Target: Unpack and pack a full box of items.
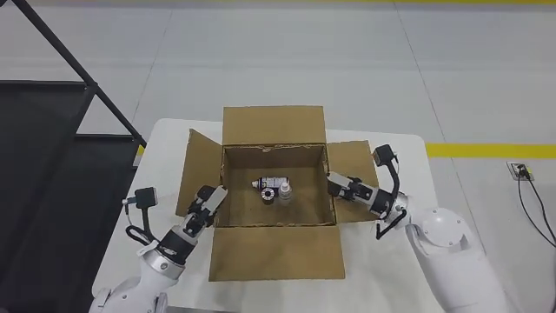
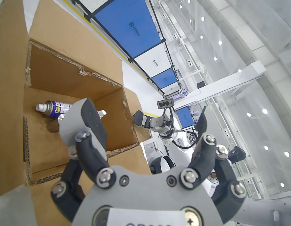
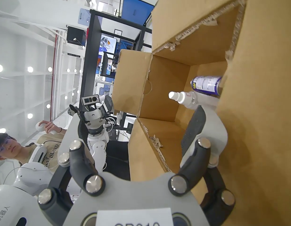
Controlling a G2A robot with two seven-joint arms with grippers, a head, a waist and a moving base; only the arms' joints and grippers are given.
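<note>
The box (image 1: pixel 274 124) sits open at frame centre, flaps spread. My left pincer (image 1: pixel 215 198) is at its left wall, my right pincer (image 1: pixel 334 183) at its right wall, both spread apart and empty. On the box floor lies the spray can (image 1: pixel 271 183), the small bottle (image 1: pixel 285 194) just beside it. I should clear the wall, then straddle the can's body. Whether they touch, I cannot tell.

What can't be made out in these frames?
- Left wrist view: the body of the small bottle is hidden behind one of the left gripper fingers; its cap is visible.
- Right wrist view: one end of the spray can is cut off by the box wall.
- Top view: whether can and bottle touch; both are too small to tell.
</note>
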